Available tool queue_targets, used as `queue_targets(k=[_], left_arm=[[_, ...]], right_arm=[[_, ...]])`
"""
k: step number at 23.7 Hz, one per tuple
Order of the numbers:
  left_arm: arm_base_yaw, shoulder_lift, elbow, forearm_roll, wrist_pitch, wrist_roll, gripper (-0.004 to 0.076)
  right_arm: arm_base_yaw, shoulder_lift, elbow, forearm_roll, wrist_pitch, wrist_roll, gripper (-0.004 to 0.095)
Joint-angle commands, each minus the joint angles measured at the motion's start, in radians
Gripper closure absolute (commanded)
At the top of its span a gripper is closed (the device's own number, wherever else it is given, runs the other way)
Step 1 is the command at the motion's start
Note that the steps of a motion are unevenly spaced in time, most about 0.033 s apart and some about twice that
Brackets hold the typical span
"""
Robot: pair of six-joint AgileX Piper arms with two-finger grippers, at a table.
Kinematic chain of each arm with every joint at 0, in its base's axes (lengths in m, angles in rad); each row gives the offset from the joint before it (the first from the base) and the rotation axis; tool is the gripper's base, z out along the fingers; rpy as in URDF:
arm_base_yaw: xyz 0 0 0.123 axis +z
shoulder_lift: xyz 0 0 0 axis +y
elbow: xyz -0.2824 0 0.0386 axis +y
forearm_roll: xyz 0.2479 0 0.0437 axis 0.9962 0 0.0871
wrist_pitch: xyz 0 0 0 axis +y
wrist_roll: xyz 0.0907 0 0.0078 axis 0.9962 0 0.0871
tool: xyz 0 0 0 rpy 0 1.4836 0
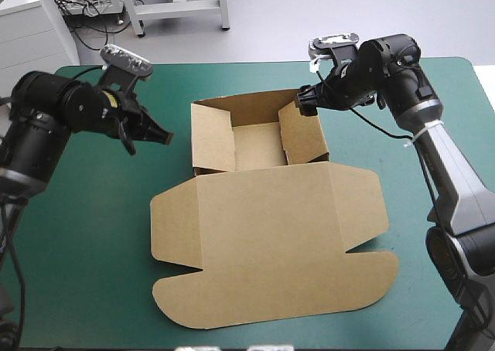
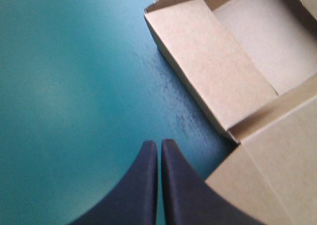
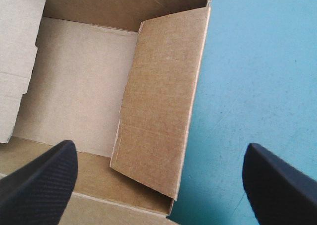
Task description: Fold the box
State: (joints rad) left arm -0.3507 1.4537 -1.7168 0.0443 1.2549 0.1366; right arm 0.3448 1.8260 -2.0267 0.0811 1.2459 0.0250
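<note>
The brown box (image 1: 263,212) lies mid-table as an open tray with its walls raised and its wide lid flat toward the front edge. My left gripper (image 1: 164,136) hovers just left of the tray's left wall (image 2: 208,66), its black fingers (image 2: 148,175) shut with nothing in them. My right gripper (image 1: 305,100) hangs over the tray's far right corner, open, one finger (image 3: 39,180) above the tray floor and the other (image 3: 280,185) outside over the cover. The right wall flap (image 3: 158,101) leans inward between them.
The teal-green cover (image 1: 93,235) shows bare on both sides of the box. The lid's rounded flaps (image 1: 363,277) reach close to the table's front edge. Beyond the far edge stand a white cabinet (image 1: 35,30) and table legs.
</note>
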Motion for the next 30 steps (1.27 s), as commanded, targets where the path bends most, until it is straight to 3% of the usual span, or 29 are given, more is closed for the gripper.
queue_targets(k=[1, 6, 12, 17, 20, 28, 30], left_arm=[[-0.002, -0.141, 0.125, 0.000, 0.043, 0.018, 0.0755], [-0.002, -0.375, 0.551, 0.000, -0.086, 0.013, 0.0756], [-0.002, -0.559, 0.907, -0.008, -0.238, -0.041, 0.0756], [-0.002, -0.641, 1.056, -0.008, -0.246, -0.072, 0.0756], [-0.002, -0.672, 1.065, -0.002, -0.254, -0.077, 0.0756], [-0.002, -0.704, 1.065, 0.001, -0.282, -0.083, 0.0756], [-0.002, -0.706, 1.065, 0.001, -0.282, -0.083, 0.0756]], right_arm=[[-0.002, -0.032, -0.026, -0.022, 0.001, -0.015, 0.0079], [-0.002, 0.043, -0.026, -0.038, -0.014, -0.016, 0.0079], [-0.002, 0.143, -0.026, -0.043, -0.083, -0.025, 0.0079], [-0.002, 0.223, -0.026, -0.043, -0.107, -0.025, 0.0084], [-0.002, 0.246, -0.026, -0.041, -0.116, -0.025, 0.0232], [-0.002, 0.256, -0.026, -0.041, -0.112, -0.025, 0.0931], [-0.002, 0.256, -0.026, -0.048, -0.112, -0.025, 0.0929]])
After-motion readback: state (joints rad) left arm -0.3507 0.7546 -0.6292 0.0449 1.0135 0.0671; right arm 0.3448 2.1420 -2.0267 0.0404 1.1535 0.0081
